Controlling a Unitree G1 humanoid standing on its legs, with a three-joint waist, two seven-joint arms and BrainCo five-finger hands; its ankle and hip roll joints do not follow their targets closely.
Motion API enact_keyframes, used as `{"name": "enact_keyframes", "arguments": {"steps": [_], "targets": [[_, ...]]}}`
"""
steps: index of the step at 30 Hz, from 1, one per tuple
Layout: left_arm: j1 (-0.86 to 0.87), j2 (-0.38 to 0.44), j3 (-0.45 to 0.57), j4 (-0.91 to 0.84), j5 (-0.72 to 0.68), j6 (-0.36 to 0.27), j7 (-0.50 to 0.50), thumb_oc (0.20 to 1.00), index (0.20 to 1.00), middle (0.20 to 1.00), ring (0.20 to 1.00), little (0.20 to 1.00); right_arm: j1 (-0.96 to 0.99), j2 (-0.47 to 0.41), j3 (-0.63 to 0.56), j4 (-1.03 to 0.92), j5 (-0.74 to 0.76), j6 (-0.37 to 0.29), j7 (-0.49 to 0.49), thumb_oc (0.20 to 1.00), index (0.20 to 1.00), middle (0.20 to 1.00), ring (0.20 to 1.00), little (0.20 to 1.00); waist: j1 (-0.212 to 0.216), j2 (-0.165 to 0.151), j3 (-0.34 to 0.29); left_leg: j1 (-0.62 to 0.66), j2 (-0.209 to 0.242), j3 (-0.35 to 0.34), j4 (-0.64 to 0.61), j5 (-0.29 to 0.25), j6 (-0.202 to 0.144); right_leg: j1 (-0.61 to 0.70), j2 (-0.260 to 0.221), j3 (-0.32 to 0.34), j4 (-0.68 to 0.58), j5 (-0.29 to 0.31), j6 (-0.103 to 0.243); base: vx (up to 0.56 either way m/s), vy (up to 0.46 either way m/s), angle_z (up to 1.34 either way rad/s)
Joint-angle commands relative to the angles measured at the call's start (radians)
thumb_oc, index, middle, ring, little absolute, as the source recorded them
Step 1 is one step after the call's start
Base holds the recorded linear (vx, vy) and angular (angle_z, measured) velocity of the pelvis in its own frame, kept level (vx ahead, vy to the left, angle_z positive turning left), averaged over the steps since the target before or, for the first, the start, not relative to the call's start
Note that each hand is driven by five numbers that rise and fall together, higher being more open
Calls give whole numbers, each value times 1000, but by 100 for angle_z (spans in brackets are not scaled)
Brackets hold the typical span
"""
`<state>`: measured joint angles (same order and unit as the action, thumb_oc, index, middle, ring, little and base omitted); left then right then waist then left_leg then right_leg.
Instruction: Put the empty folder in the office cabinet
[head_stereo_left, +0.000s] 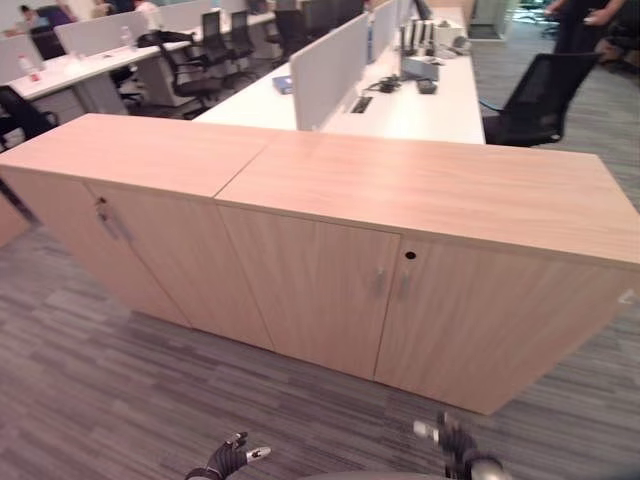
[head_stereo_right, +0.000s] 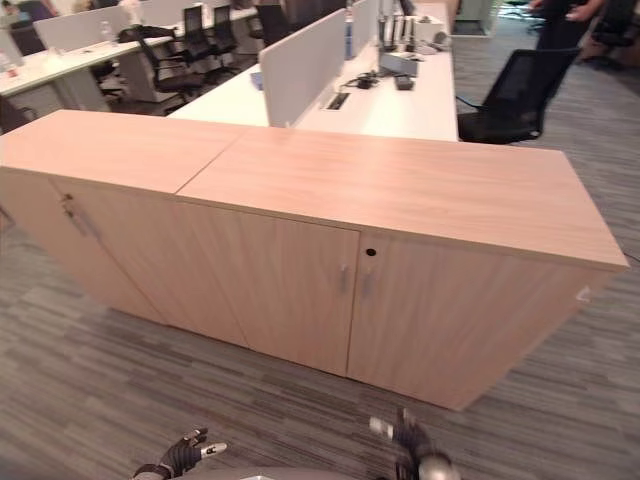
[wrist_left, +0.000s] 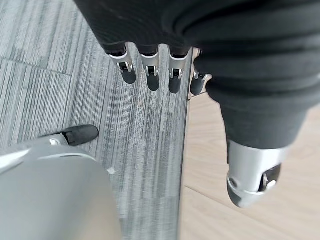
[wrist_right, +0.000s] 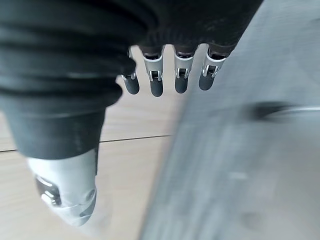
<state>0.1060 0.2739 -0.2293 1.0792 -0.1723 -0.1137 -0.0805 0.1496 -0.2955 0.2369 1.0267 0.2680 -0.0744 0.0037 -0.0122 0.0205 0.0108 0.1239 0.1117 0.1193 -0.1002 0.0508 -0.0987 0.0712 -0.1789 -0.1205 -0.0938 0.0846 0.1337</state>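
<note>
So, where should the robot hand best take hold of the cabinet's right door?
By its small upright handle, beside the centre seam under the round lock hole. Come straight from the front with the right robot hand: the door sits shut and flush, so probably nothing else offers a hold.

Even, soft office light falls from overhead; the cabinet (head_stereo_left: 400, 190) top shows faint sheen, its lines bow outward, and the carpet (wrist_right: 240, 175) smears beside the right robot hand (wrist_right: 165, 80).
</note>
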Motion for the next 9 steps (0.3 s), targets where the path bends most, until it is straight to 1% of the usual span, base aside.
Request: {"name": "enact_keyframes", "arguments": {"steps": [1, 4, 9], "targets": [[-95, 17, -4, 68, 39, -22, 6, 1000, 1000, 1000, 1000, 1000, -182, 1, 46, 49, -116, -25, 31, 1000, 1000, 1000, 1000, 1000, 24, -3, 30, 7, 15, -34, 13, -52, -20, 69, -28, -74, 24, -76, 55, -16, 3, -27], [-107, 12, -5, 83, 31, -19, 9, 1000, 1000, 1000, 1000, 1000, -177, 23, 36, 119, -114, -17, 35, 1000, 1000, 1000, 1000, 1000, 9, -4, 30, 18, 15, -12, 13, -56, -18, 65, -29, -57, 24, -73, 56, -13, 3, -13], [-114, 3, -7, 93, 26, -18, 10, 1000, 1000, 1000, 1000, 1000, -178, 28, 24, 160, -115, -13, 33, 1000, 1000, 1000, 1000, 1000, 0, -3, 27, 30, 18, 3, 13, -59, -18, 66, -29, -48, 25, -71, 56, -3, 4, -12]]}}
